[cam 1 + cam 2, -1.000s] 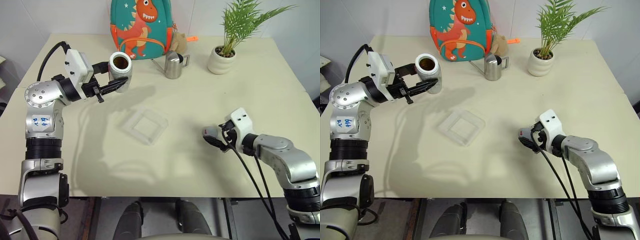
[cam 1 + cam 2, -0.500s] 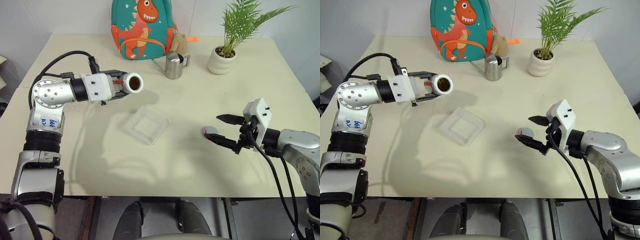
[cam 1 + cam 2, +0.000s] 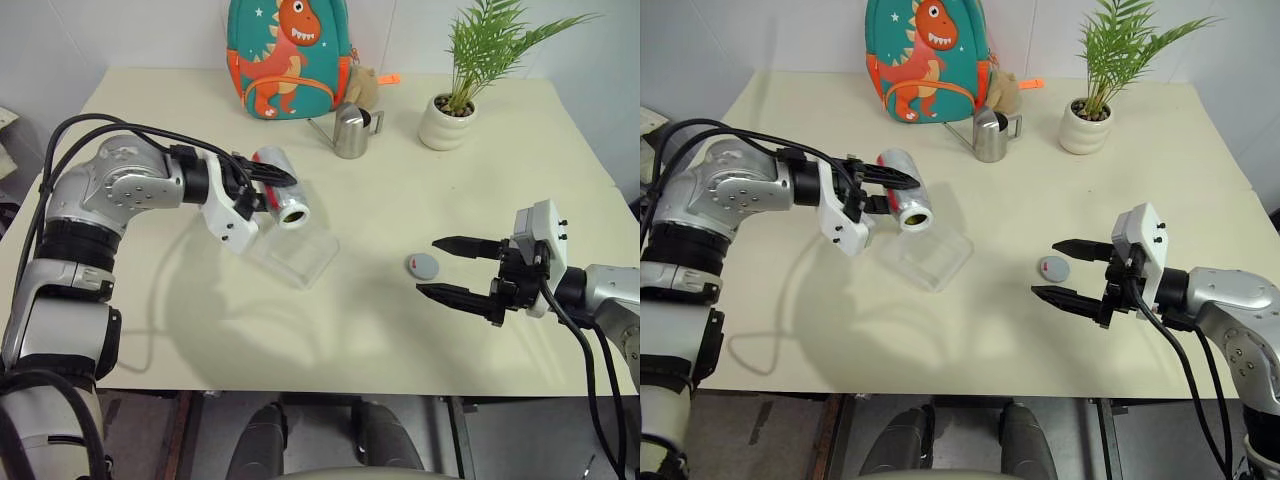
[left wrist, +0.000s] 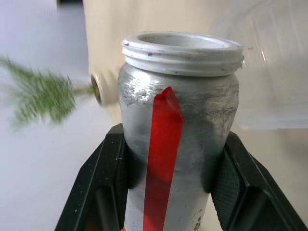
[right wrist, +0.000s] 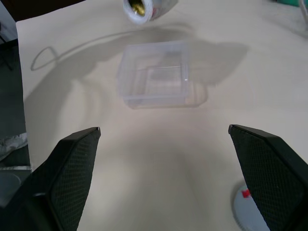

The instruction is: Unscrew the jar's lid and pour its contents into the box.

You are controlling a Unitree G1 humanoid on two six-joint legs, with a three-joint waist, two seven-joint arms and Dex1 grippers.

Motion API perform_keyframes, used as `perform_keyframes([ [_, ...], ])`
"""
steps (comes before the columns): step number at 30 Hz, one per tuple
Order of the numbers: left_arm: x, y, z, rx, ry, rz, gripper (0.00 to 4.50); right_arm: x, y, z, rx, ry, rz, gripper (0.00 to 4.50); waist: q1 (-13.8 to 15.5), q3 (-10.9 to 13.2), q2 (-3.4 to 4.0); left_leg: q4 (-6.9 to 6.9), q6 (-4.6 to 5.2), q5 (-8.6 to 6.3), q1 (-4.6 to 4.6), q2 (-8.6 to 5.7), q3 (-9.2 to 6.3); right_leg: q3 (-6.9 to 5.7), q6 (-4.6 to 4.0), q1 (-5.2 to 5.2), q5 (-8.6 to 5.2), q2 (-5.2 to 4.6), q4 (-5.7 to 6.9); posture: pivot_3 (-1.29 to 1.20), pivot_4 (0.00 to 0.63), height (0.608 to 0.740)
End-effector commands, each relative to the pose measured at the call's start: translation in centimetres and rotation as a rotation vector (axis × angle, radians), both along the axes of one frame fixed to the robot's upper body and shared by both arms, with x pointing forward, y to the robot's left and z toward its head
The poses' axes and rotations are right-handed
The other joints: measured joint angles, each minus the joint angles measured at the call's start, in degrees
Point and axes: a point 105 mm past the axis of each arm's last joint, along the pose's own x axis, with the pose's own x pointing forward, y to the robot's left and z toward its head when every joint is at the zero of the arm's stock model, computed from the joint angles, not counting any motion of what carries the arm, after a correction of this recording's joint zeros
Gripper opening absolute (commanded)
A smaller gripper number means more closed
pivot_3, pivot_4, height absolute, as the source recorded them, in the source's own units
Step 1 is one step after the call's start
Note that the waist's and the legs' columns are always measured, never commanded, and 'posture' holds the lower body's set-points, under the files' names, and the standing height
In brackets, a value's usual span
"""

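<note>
My left tool (image 3: 262, 187) is clamped on the small silvery-grey cylindrical jar with the red stripe on its label (image 3: 280, 196), black fingers (image 4: 108, 179) pressed to both sides of its body. The jar is off the counter, tipped over with its open white threaded mouth pointing down and toward me, hanging right above the far left edge of the shallow clear plastic square box (image 3: 298, 255). In my right wrist view I can see small brown bits (image 5: 137, 8) sitting inside the jar's mouth. Whether anything has landed in the box, I can't make out.

The box rests flat on the cream counter (image 3: 500, 150), near the middle, turned corner-on to me.

The round flat grey lid with its little red mark (image 3: 422, 266) lies on the counter to the right of the box, well apart from it. My right tool (image 3: 452, 270) hovers just beside the lid, on its right, fingers spread wide and holding nothing, pointing back toward the lid.

At the far edge of the counter stand a teal dinosaur backpack (image 3: 288, 55), a small steel watering can (image 3: 350, 132) and a potted green palm in a white pot (image 3: 445, 120).
</note>
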Motion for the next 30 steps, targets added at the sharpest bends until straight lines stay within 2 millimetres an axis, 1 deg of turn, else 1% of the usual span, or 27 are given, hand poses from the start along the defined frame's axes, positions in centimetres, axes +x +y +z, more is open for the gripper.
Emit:
perform_keyframes([
  [1,0.1,-0.3,1.1,0.100,-0.151,-0.045,1.85,0.1,0.4,0.8,0.009,-0.052,0.003,4.49,0.12,0.00,0.00,0.00,0.00,0.00,0.00,0.00,0.00,0.00,0.00,0.00,0.00,0.00,0.00,0.00,0.150,0.740],
  [5,0.3,-1.0,0.9,0.169,-0.257,-0.097,1.85,-0.3,0.9,0.9,0.028,-0.052,0.029,4.49,0.47,0.01,-0.01,0.00,0.00,0.00,-0.02,0.00,0.00,0.00,0.02,0.00,0.00,0.00,-0.02,0.00,0.150,0.740],
  [7,0.6,-1.3,0.9,0.206,-0.340,-0.118,1.85,-0.5,0.9,1.0,0.034,-0.054,0.035,4.49,0.50,0.01,-0.02,0.00,0.00,0.00,-0.03,-0.02,0.00,0.00,0.04,0.00,0.01,-0.01,-0.02,0.00,0.150,0.740],
  [13,0.6,-2.2,0.2,0.264,-0.485,-0.235,1.85,-0.1,1.0,1.1,0.037,-0.067,0.024,4.49,0.49,0.01,-0.03,0.00,0.00,0.00,-0.03,-0.02,0.00,0.01,0.06,0.00,0.01,-0.01,0.00,0.00,0.150,0.740],
  [17,0.6,-2.4,0.2,0.301,-0.584,-0.294,1.85,0.2,1.1,1.1,0.036,-0.070,0.023,4.49,0.42,0.01,-0.03,0.00,0.01,0.00,-0.02,-0.02,0.00,0.02,0.06,0.00,0.01,0.00,0.03,0.00,0.150,0.740],
  [22,1.1,-2.4,0.5,0.331,-0.715,-0.335,1.85,0.7,1.4,1.1,0.037,-0.076,0.033,4.49,0.52,0.00,-0.05,0.01,0.01,0.01,-0.03,-0.04,0.00,0.02,0.06,0.00,0.01,-0.01,0.05,0.00,0.150,0.740],
  [24,1.2,-2.3,0.4,0.354,-0.743,-0.353,1.85,1.0,1.5,1.2,0.037,-0.078,0.037,4.49,0.50,0.00,-0.05,0.01,0.02,0.02,-0.03,-0.04,0.00,0.01,0.06,0.00,0.01,-0.01,0.05,0.00,0.150,0.740],
  [30,1.3,-2.6,1.0,0.345,-0.821,-0.391,1.85,1.5,1.8,1.2,0.036,-0.082,0.050,4.49,0.51,0.00,-0.06,0.01,0.03,0.02,-0.03,-0.04,0.00,0.01,0.06,-0.01,0.01,-0.02,0.25,0.00,0.150,0.740],
])
